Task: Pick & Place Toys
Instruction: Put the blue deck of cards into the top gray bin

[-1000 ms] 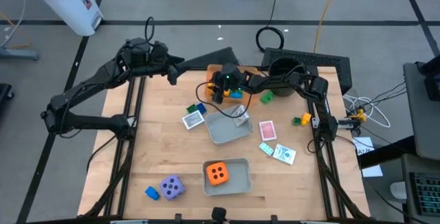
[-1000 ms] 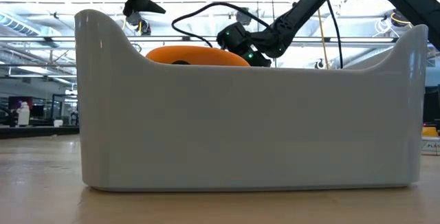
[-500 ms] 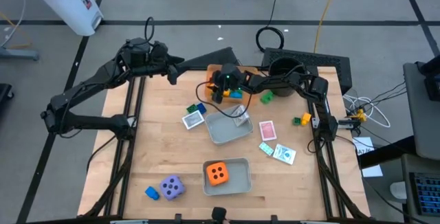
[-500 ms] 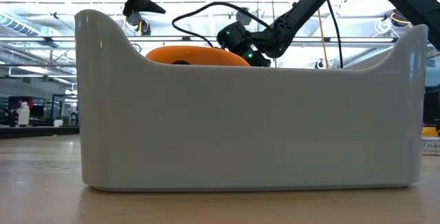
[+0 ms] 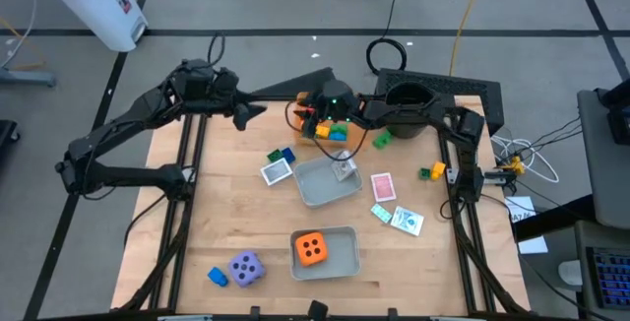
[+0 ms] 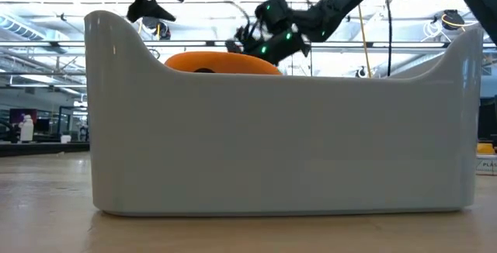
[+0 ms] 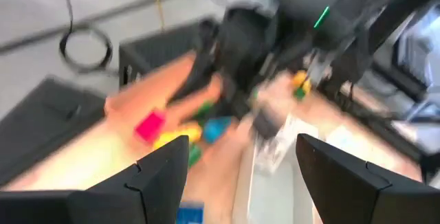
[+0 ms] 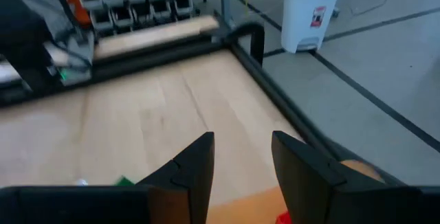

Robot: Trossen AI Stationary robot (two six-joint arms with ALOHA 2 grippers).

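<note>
R pincer (image 5: 317,116), prongs apart & empty, has lifted off the orange tray (image 5: 346,144); bricks (image 5: 333,130) prob. just dropped there; L pincer (image 5: 248,112) part open, dipped slightly; cards (image 5: 383,187), dice (image 5: 313,247) remain on bench (image 5: 226,213).

Two dice on the table: the orange die (image 5: 312,248) and the purple die (image 5: 245,267), both at the near edge. Three loose cards on the right: the pink card (image 5: 383,186), and two teal cards (image 5: 382,212) (image 5: 407,221). Two grey trays (image 5: 325,185) (image 5: 340,235), one orange tray (image 5: 313,136) far back, one black pot (image 5: 405,97). Two arms working.
</note>
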